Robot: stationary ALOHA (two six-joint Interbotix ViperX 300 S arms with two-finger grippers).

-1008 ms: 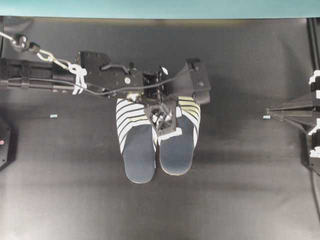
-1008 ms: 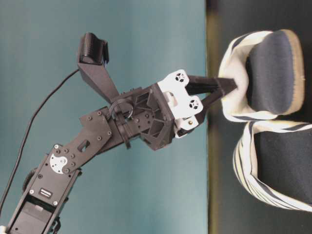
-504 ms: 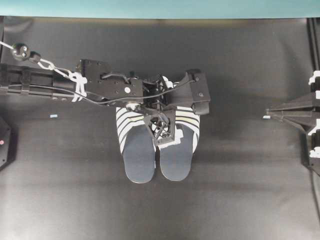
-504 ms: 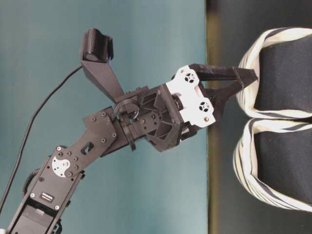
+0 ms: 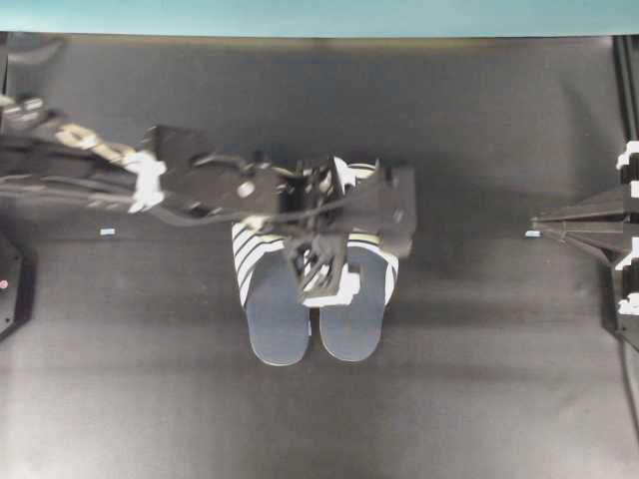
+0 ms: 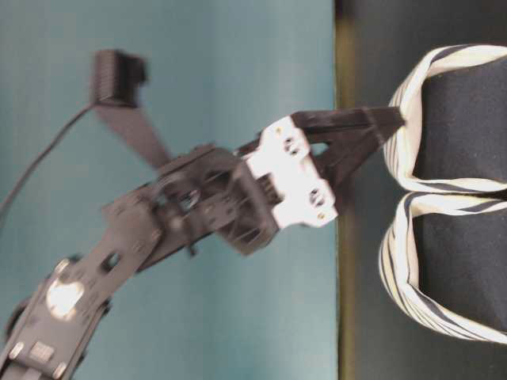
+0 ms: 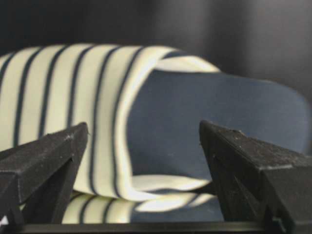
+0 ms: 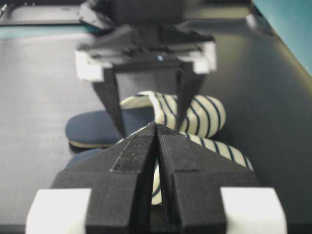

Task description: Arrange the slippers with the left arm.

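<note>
1. And the grip is off! A second ago the left gripper (image 5: 318, 261) was pinched on the striped upper of the right-hand slipper, which stood tipped up; now that slipper lies flat and the jaws stand spread wide.
2. From the left wrist camera the two black fingers (image 7: 46, 161) frame the slipper's opening with clear gaps on both sides, holding nothing.
3. From overhead, the slippers (image 5: 312, 289) sit side by side in the middle of the black table (image 5: 479, 379), edges touching, toes toward the far teal wall (image 5: 319, 15).
4. The left arm (image 5: 190, 185) stretches in from the left, blurred, above the toes.
5. Open tabletop all round the pair.
6. The right gripper (image 8: 157, 146) is at the right edge, jaws pressed together, well apart.
7. No readable writing anywhere.
</note>
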